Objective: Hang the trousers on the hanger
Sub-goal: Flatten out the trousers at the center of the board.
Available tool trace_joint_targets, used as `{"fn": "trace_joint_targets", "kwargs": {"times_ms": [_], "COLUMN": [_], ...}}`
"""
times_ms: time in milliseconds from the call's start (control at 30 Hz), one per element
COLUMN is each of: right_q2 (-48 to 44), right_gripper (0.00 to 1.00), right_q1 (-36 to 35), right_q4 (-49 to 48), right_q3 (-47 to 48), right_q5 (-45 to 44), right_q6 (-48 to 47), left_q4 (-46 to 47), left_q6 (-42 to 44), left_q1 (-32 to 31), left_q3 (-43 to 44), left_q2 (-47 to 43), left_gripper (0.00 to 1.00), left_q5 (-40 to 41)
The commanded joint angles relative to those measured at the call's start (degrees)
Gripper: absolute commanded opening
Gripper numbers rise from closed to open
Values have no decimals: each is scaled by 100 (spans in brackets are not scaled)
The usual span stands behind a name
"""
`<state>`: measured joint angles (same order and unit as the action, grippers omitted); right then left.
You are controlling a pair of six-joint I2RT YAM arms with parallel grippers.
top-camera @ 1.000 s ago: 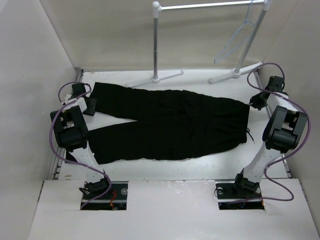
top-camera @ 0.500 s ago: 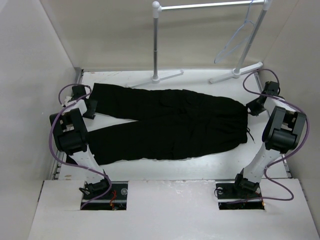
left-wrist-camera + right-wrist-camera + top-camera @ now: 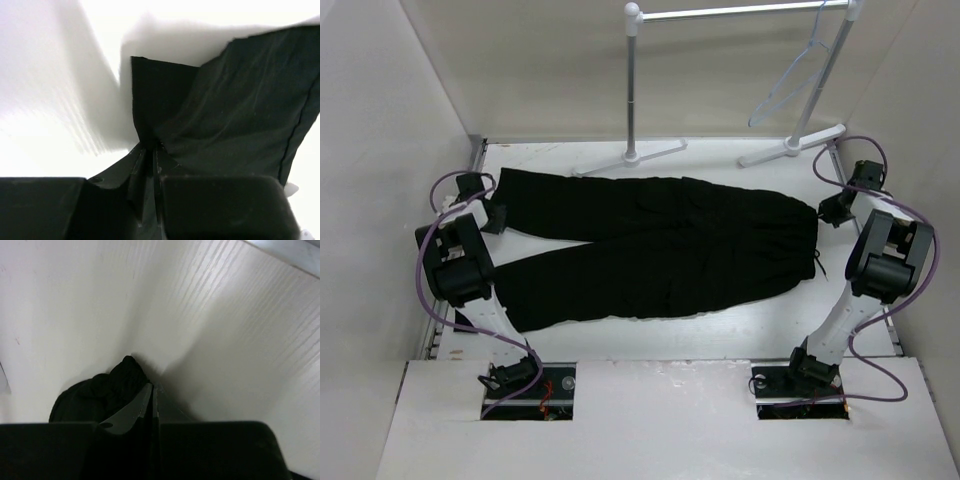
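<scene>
The trousers [image 3: 660,250] lie flat on the bench [image 3: 720,330], legs left, waist right. The left tool [image 3: 150,150] is clamped on the far leg's hem. The right tool [image 3: 152,387] is closed on bunched cloth at the far waist corner. The hanger [image 3: 780,82] hangs on the rack [image 3: 633,90], well apart. Expect soft, limp fabric that sags between grips. Grip hems and waistband, where seams likely resist slipping.

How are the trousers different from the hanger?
The trousers are big and black; the hanger is thin and pale. The trousers lie spread flat on the table; the hanger hangs up on the rack. The trousers are crumply cloth; the hanger is a stiff triangle shape.
</scene>
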<state>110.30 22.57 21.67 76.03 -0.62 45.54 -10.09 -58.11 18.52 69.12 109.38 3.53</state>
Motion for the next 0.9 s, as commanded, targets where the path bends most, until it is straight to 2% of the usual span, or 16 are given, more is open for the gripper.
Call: {"fn": "trace_joint_targets", "kwargs": {"times_ms": [0, 33, 167, 267, 333, 367, 433, 500, 567, 667, 733, 800, 867], "right_q2": [-237, -255, -412, -614, -790, -887, -1220, -1606, -2011, -2547, -2793, -3048, -3225], "right_gripper": [7, 7, 8, 27, 52, 58, 67, 71, 66, 34, 20, 18, 19], "right_q1": [121, 138, 174, 174, 156, 121, -54, -370, -817, -1660, -2231, -2882, -3515], "right_q4": [-365, -357, -418, -427, -375, -365, -339, -339, -339, -392, -409, -444, -462], "right_q3": [105, 70, -79, -150, -141, -150, -272, -413, -597, -1036, -1317, -1590, -1792], "right_q5": [-219, -228, -289, -430, -473, -509, -736, -982, -1062, -1019, -949, -870, -764], "right_q6": [218, 271, 394, 456, 395, 377, 420, 421, 386, 307, 368, 482, 561], "left_q4": [-90, -107, -187, -204, -274, -318, -415, -590, -932, -1564, -2056, -2357, -2323], "left_q6": [-51, -69, -69, -61, -43, -25, 10, 62, 159, 361, 597, 826, 1029], "left_q1": [156, 156, 174, 174, 165, 156, 139, 69, -28, -37, 33, 77, 94], "left_q3": [66, 66, 145, 163, 172, 146, -64, -389, -819, -1444, -1717, -1954, -2183], "left_q2": [-198, -189, -154, -408, -715, -908, -1408, -1935, -2524, -3429, -4001, -4432, -4601], "left_gripper": [8, 11, 36, 46, 47, 47, 47, 46, 46, 46, 46, 47, 47], "left_q5": [227, 244, 131, 69, 51, 86, 165, 279, 507, 1016, 1368, 1659, 1582]}}
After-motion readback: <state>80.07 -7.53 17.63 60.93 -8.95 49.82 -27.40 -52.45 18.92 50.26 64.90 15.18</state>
